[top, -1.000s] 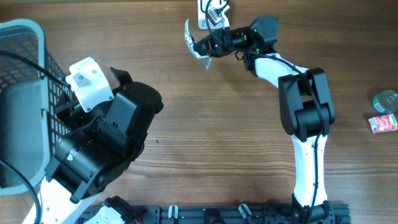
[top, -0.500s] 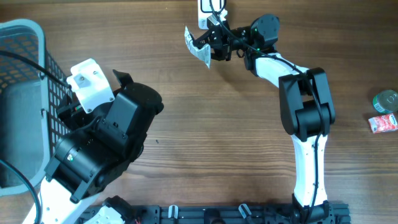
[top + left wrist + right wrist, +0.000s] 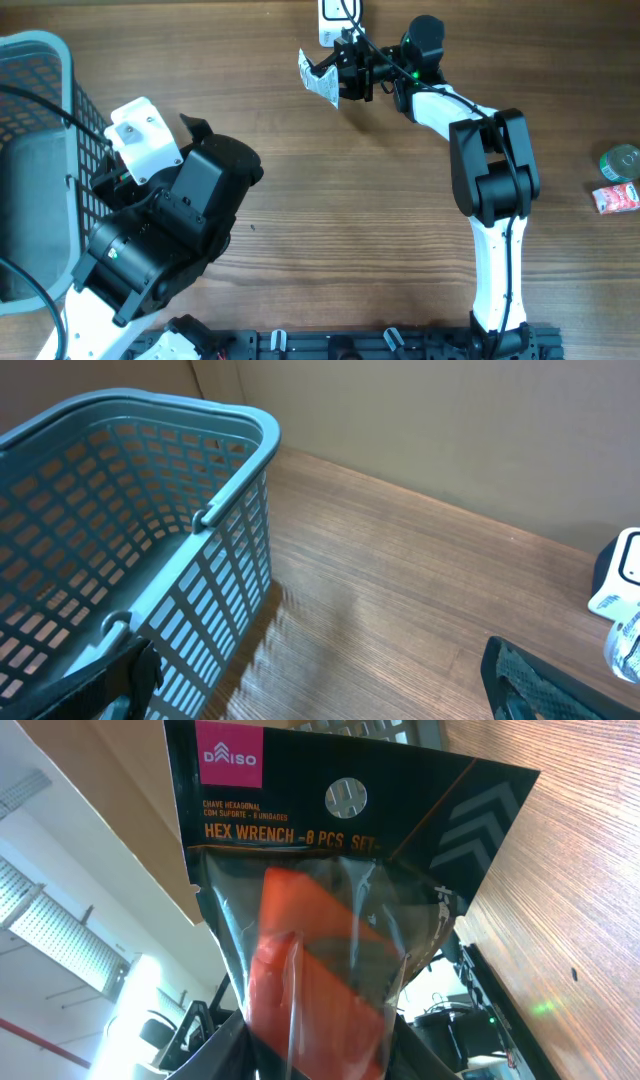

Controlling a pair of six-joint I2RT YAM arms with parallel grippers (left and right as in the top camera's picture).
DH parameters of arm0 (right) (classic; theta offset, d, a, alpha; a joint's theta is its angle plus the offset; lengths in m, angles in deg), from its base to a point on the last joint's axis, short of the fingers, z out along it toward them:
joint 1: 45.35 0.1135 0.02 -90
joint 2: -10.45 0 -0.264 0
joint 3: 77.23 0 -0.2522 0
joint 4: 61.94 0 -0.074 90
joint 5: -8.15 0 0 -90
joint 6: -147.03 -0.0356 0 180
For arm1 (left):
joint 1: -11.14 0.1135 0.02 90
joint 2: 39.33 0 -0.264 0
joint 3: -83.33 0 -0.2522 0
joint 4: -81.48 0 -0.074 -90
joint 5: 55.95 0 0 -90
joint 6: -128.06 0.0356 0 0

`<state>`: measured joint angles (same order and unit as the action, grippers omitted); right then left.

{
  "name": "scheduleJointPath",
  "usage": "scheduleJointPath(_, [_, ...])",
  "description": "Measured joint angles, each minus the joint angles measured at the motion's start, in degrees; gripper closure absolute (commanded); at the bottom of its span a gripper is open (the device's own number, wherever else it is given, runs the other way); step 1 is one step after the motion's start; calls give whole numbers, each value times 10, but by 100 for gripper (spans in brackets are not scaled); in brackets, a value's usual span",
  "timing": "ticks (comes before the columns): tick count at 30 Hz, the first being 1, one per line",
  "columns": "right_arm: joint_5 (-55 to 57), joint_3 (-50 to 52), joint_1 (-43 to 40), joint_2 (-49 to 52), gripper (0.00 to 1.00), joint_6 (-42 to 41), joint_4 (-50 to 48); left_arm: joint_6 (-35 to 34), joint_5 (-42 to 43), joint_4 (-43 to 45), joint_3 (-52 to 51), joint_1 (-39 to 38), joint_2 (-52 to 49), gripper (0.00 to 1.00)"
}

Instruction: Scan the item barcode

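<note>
Right gripper (image 3: 338, 76): jaws closed down on the lower end of a clear plastic hex wrench pack with a black card header (image 3: 320, 870), so the pack is firmly held. In the right wrist view the pack fills the frame, header up. "DAISO" and "HEX WRENCH - 8 PCS SET" are readable, there is a round hang hole near the top, and an orange-red holder sits inside the clear bag. No barcode shows on the face seen here.

In the overhead view the pack is at top centre, off the brown wood-grain table (image 3: 330, 220), sticking out left of the right gripper. It is just below and beside a white boxy device (image 3: 330, 22) at the top edge; can't tell whether they touch. The right arm runs from bottom centre-right up to that spot.

Left gripper (image 3: 325, 695): jaws wide apart with nothing between them. Its dark fingertips (image 3: 130, 675) show only at the bottom corners of the left wrist view. It sits at the left of the overhead frame, right next to a grey-blue plastic mesh basket (image 3: 40, 60), which fills the left half of the left wrist view.

Far right edge of the overhead view, well apart from both arms: a round green-topped can (image 3: 622, 160) with a small red-and-white packet (image 3: 616, 198) just below it.
</note>
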<state>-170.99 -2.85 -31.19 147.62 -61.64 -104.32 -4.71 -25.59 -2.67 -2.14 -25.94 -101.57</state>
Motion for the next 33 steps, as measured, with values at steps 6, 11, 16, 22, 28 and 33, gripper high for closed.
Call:
scheduleJointPath(6, [0, 0, 0, -2, 78, 0, 2, 0, 7, 0, 0, 0, 0, 0])
scheduleJointPath(11, [-1, 0, -10, -45, 78, 0, 8, 0, 11, 0, 0, 0, 0, 0])
scheduleJointPath(16, [-2, 0, -47, -151, 78, 0, -6, 0, 11, 0, 0, 0, 0, 0])
scheduleJointPath(22, [-2, 0, -104, -257, 78, 0, -60, -2, 13, 0, 0, 0, 0, 0])
scheduleJointPath(28, [-2, 0, -133, -306, 80, -2, -211, -4, 13, 0, 0, 0, 0, 0])
scheduleJointPath(33, [-2, 0, -133, -318, 84, -2, -314, -5, 15, -2, 0, 0, 0, 0])
